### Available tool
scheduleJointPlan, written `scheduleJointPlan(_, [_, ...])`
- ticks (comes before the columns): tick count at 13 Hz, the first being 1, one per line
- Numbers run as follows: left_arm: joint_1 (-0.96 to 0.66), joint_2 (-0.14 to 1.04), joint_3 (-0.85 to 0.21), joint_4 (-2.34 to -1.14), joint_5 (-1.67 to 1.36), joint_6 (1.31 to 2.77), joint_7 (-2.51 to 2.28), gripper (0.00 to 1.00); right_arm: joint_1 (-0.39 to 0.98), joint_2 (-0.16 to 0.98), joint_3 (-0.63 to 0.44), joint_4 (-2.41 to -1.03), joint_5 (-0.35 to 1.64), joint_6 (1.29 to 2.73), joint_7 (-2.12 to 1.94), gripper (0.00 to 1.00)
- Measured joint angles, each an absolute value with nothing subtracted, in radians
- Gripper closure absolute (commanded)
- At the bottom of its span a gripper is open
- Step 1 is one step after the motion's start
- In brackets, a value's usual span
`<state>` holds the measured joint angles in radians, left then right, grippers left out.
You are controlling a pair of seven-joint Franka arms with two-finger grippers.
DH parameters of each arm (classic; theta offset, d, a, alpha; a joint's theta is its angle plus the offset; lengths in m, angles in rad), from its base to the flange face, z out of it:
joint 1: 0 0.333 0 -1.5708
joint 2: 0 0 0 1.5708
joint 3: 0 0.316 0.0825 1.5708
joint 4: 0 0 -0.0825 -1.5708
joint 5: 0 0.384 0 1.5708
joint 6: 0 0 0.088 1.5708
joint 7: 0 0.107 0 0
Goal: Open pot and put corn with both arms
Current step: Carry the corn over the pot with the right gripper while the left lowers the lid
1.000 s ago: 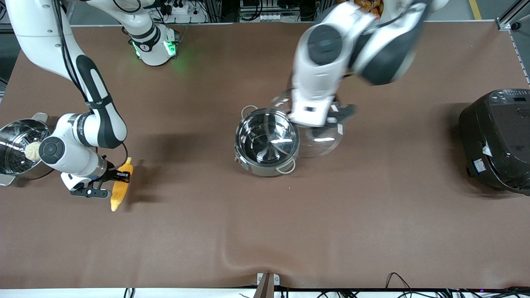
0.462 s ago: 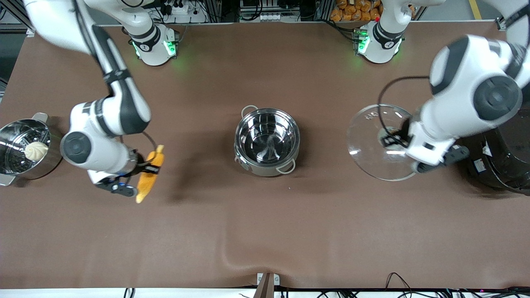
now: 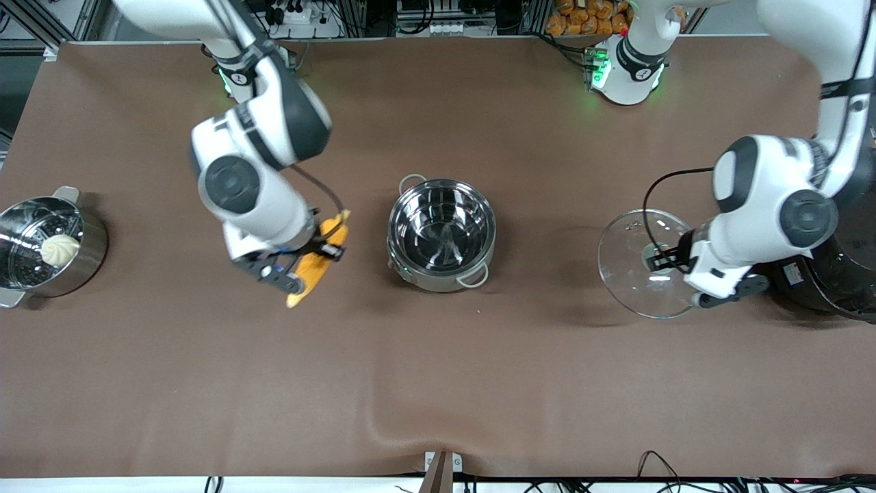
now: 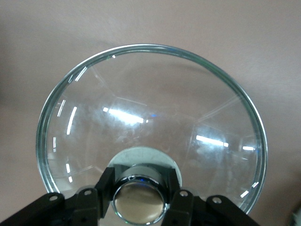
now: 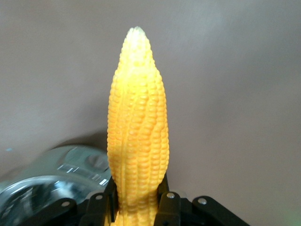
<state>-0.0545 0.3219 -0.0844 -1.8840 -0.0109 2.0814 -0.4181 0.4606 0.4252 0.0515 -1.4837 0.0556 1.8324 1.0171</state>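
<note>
Pot (image 3: 441,233) now stands open: left hand (image 3: 674,260), gripping the lid (image 3: 633,267), has carried it aside; right hand (image 3: 311,257), clamping the corn (image 3: 318,257), has nearly reached it.

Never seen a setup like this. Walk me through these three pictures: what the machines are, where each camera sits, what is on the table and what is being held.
Two white robot arms stand at a brown table. The wide picture comes from a high camera facing them; the other two come from cameras on their wrists.

The pot sits open in the middle of the table. The right gripper, up in the air beside the pot, is shut on the corn; its wrist view shows the corn pointing away from the camera. The left gripper is shut on the knob of the glass lid, toward the left arm's end of the table; its wrist view looks down through that lid.

At the two ends stand a steel steamer with a white bun and a black rice cooker.
</note>
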Motion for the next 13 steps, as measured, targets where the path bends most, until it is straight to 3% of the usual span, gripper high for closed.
scheduleJointPlan(3, [-0.057, 0.329, -0.092, -2.066, 0.031, 2.312, -0.418, 1.00, 0.560, 0.448, 0.052, -1.478, 0.059, 1.846, 1.210, 0.85])
scheduleJointPlan(5, [-0.057, 0.339, -0.092, -2.125, 0.061, 2.369, -0.418, 1.00, 0.610, 0.483, 0.052, -1.478, 0.061, 1.903, 1.330, 0.85])
scheduleJointPlan(6, [-0.057, 0.345, -0.092, -2.135, 0.061, 2.379, -0.418, 0.85, 0.635, 0.499, 0.052, -1.478, 0.062, 1.938, 1.385, 0.85])
scheduleJointPlan(7, [-0.057, 0.351, -0.092, -2.136, 0.061, 2.386, -0.418, 0.48, 0.660, 0.515, 0.053, -1.477, 0.062, 1.976, 1.434, 0.83])
scheduleJointPlan(8, [-0.057, 0.354, -0.092, -2.136, 0.061, 2.391, -0.418, 0.00, 0.688, 0.531, 0.053, -1.477, 0.062, 2.017, 1.474, 0.83])
scheduleJointPlan(13, [-0.057, 0.337, -0.093, -2.098, 0.061, 2.391, -0.418, 0.00, 0.743, 0.578, 0.057, -1.471, 0.062, 2.075, 1.432, 0.78])
